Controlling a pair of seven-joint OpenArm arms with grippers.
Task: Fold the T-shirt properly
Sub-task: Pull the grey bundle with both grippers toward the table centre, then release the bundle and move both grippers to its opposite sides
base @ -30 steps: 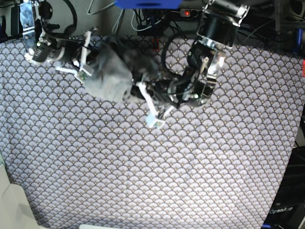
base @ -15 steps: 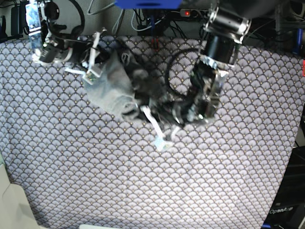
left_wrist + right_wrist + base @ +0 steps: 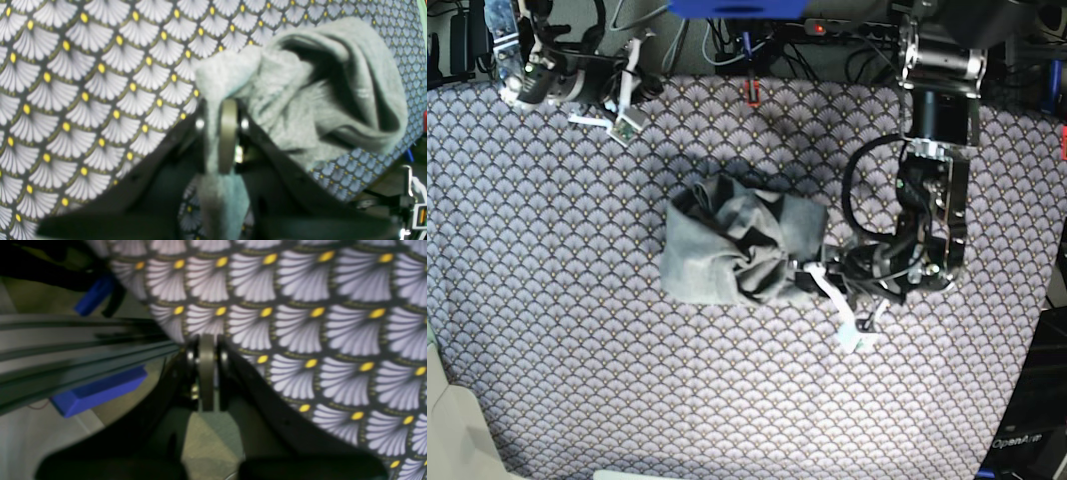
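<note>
The light grey T-shirt [image 3: 737,250] lies bunched in a crumpled heap in the middle of the patterned table. My left gripper [image 3: 812,272] is at the heap's right edge and is shut on a fold of it. In the left wrist view the grey T-shirt [image 3: 317,100] fabric is pinched between the jaws of the left gripper [image 3: 227,133] and hangs below them. My right gripper [image 3: 627,110] is at the table's back-left corner, away from the shirt. In the right wrist view the right gripper [image 3: 206,373] is shut with nothing in it.
A purple-grey scallop-patterned cloth [image 3: 727,400] covers the whole table. Cables and a power strip [image 3: 817,28] run along the back edge. A blue block [image 3: 100,393] and a rail lie beyond the table's edge under the right gripper.
The left gripper has pulled the T-shirt from the back left out to the table's middle. The shirt has come away from the right gripper, which has stayed at the corner.
</note>
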